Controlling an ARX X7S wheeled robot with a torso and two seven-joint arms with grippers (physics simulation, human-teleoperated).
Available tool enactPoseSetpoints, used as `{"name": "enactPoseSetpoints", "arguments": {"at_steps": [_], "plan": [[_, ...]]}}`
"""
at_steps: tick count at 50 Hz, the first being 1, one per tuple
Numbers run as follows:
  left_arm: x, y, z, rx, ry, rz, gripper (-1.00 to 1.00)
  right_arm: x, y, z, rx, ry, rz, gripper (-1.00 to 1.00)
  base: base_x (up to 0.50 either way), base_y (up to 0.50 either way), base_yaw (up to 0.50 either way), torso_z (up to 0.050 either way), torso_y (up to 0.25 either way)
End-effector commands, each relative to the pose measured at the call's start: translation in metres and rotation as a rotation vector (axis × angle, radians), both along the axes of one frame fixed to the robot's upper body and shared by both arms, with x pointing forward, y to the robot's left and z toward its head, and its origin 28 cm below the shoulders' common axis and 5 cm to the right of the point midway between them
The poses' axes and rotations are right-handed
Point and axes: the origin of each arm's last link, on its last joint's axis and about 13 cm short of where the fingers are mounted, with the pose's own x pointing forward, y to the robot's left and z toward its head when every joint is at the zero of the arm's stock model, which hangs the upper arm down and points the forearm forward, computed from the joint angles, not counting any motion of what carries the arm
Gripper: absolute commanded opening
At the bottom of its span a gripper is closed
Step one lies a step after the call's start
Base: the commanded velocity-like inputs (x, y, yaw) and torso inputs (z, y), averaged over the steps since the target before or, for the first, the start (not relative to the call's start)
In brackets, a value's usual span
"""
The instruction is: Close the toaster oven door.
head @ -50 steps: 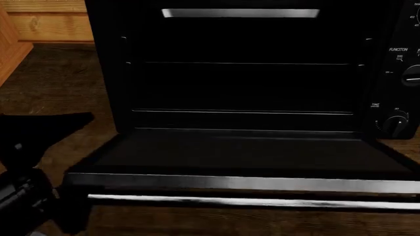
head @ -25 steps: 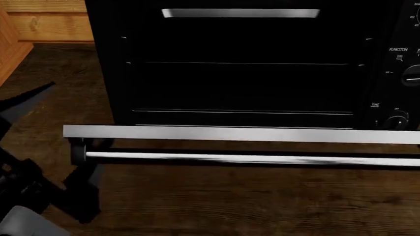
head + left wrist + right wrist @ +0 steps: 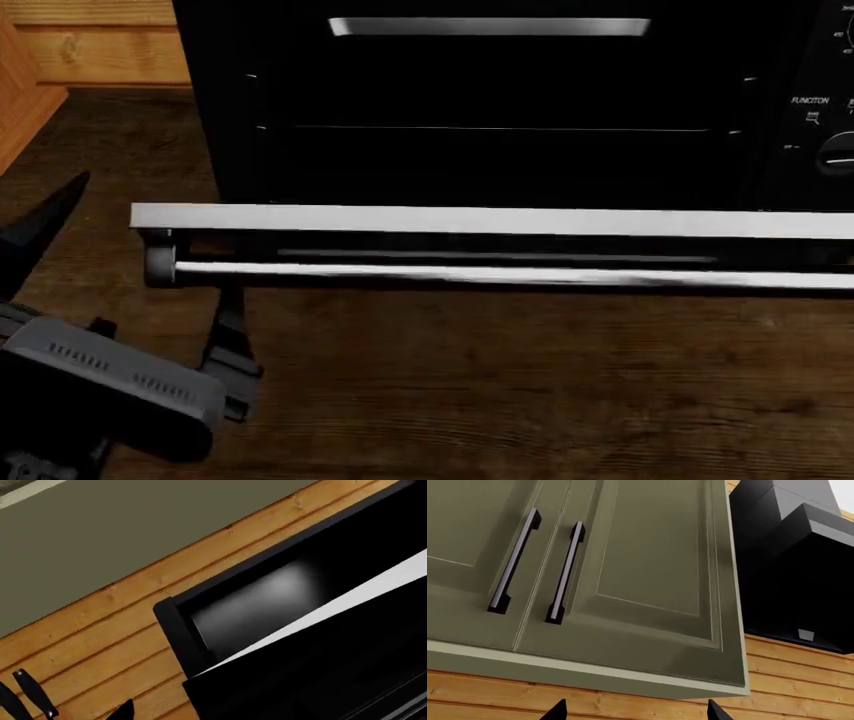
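The black toaster oven fills the back of the head view, with wire racks in its dark cavity. The toaster oven door is tilted partway up; I see its silver top edge and the silver bar handle just below. My left gripper is open at the door's left end, one finger under the handle's end and the other out to the left. The left wrist view shows the oven's corner and the door close up. My right gripper is open and empty, facing wall cabinets.
The oven stands on a dark wooden counter against a plank wall. Knobs sit on the oven's right panel. The right wrist view shows green wall cabinets and a black range hood.
The door has swung up from lying flat to partly raised, its handle rising in the head view. My left gripper has moved up at the door's left end.
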Motion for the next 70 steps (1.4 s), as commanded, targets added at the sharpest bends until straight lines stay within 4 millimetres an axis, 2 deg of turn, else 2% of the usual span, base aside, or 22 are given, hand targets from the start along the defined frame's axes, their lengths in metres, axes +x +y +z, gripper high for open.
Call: {"name": "enactPoseSetpoints", "arguments": {"at_steps": [1, 20, 28, 37, 42, 59, 70], "plan": [[0.009, -0.024, 0.011, -0.201, 0.074, -0.007, 1.00, -0.001, -0.001, 0.001, 0.002, -0.003, -0.001, 1.00, 0.00, 0.00, 0.00, 0.000, 0.000], [0.058, -0.048, 0.019, -0.193, 0.104, 0.058, 1.00, -0.004, -0.004, 0.000, 0.009, -0.011, -0.005, 1.00, 0.00, 0.00, 0.00, 0.001, 0.000], [0.080, -0.051, 0.017, -0.186, 0.083, 0.147, 1.00, -0.003, -0.003, 0.001, 0.007, -0.007, -0.005, 1.00, 0.00, 0.00, 0.00, 0.000, 0.000], [0.103, -0.057, 0.010, -0.156, -0.018, 0.294, 1.00, -0.007, -0.007, -0.001, 0.013, -0.009, -0.019, 1.00, 0.00, 0.00, 0.00, 0.000, 0.000], [0.114, -0.063, 0.005, -0.125, -0.017, 0.308, 1.00, -0.009, -0.009, -0.002, 0.015, -0.008, -0.026, 1.00, 0.00, 0.00, 0.00, 0.000, 0.000], [0.153, -0.060, 0.008, -0.022, -0.037, 0.382, 1.00, -0.013, -0.013, 0.000, 0.014, -0.011, -0.041, 1.00, 0.00, 0.00, 0.00, 0.000, 0.000], [0.167, -0.057, 0.015, 0.033, -0.041, 0.410, 1.00, -0.017, -0.016, 0.001, 0.015, -0.010, -0.054, 1.00, 0.01, 0.00, 0.00, 0.001, 0.000]]}}
